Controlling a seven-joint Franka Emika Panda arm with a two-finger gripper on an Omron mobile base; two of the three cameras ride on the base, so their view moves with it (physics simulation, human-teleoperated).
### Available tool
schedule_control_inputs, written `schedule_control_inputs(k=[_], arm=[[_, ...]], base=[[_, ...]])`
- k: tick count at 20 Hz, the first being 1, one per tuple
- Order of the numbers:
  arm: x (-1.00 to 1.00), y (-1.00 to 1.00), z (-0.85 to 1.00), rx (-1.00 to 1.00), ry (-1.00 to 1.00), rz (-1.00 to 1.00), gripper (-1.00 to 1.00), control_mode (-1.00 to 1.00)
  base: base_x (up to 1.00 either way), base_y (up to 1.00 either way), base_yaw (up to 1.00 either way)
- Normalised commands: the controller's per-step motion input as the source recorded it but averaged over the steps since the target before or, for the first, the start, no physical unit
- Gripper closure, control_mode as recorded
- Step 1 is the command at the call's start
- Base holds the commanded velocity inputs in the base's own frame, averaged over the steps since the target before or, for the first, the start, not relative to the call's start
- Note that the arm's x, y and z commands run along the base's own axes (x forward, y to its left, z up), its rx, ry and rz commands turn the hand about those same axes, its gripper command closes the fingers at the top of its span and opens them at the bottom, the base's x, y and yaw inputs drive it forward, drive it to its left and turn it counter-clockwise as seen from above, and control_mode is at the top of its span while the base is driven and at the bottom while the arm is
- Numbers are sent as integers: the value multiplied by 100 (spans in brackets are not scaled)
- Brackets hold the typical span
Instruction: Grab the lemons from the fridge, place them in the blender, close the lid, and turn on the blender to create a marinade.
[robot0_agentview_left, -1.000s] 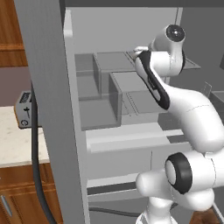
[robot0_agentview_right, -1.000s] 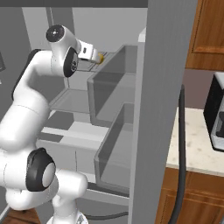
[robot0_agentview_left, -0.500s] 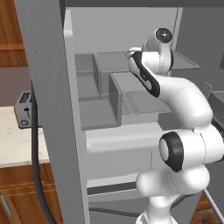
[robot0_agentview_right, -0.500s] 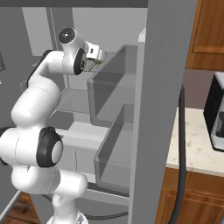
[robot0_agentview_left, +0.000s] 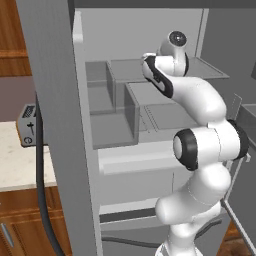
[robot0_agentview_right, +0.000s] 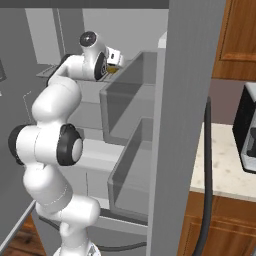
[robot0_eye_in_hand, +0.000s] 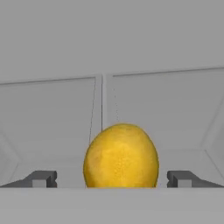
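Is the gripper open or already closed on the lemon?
Open. In the hand view the gripper has its fingertips standing wide apart on either side of the lemon, with clear gaps between.

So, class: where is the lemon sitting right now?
In the hand view the lemon sits low and central on a pale fridge shelf, between the two open fingers, with clear gaps either side.

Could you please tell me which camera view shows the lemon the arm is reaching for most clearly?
The hand view: the lemon sits large and centred between the open gripper tips, on a pale fridge shelf. The right base view gives only a small yellow sliver beside the hand. In the left base view the arm blocks that spot.
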Motion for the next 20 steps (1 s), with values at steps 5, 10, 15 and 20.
schedule_control_inputs(k=[5,10,15,20], arm=[[57,0,-10,0,10,0,-100,-100],[38,0,-14,-1,5,0,-100,-100],[-10,0,-34,-2,-3,0,-100,-100],[-8,0,-37,-2,-5,0,-100,-100]], base=[[0,0,0],[0,0,0],[0,0,0],[0,0,0]])
